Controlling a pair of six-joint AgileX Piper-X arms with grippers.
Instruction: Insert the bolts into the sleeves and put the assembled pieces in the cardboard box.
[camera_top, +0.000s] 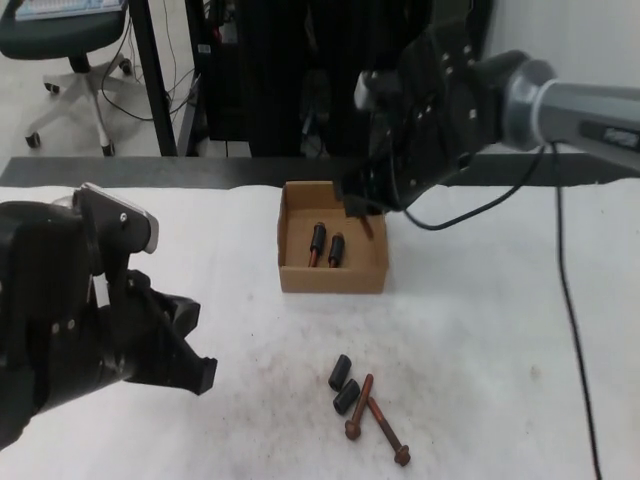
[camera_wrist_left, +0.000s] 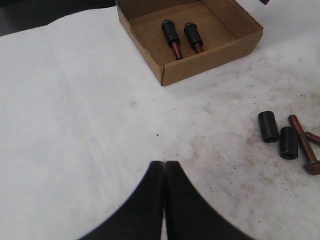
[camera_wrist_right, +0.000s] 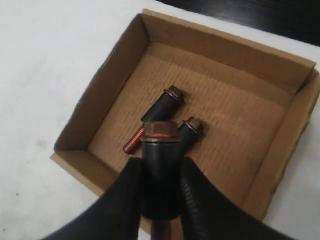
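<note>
High view: open brown cardboard box (camera_top: 333, 280) toward the far middle of the white cloth-covered counter (camera_top: 500, 340). Inside it, two assembled pieces (camera_top: 317, 243) lying side by side, black sleeve over copper-coloured shank. Right tool (camera_top: 362, 212) above the box's far right corner, clamped on a third assembled piece (camera_top: 366, 226), largely hidden by the arm's dark body. Nearer than the box, two loose black sleeves (camera_top: 340, 371) just beside two copper-coloured metal bolts (camera_top: 386, 431). Left tool (camera_top: 200, 370) at near left, well apart from them.

Left wrist view: fingers (camera_wrist_left: 150, 200) pressed together, nothing between. Loose sleeves short, cylindrical, hollow. One bolt cut off at the picture's edge.

Right wrist view: copper hex flange head topping a black sleeve, squeezed between both fingers (camera_wrist_right: 125, 200), directly over the box. Lower shank barely visible. One boxed piece partly covered.
</note>
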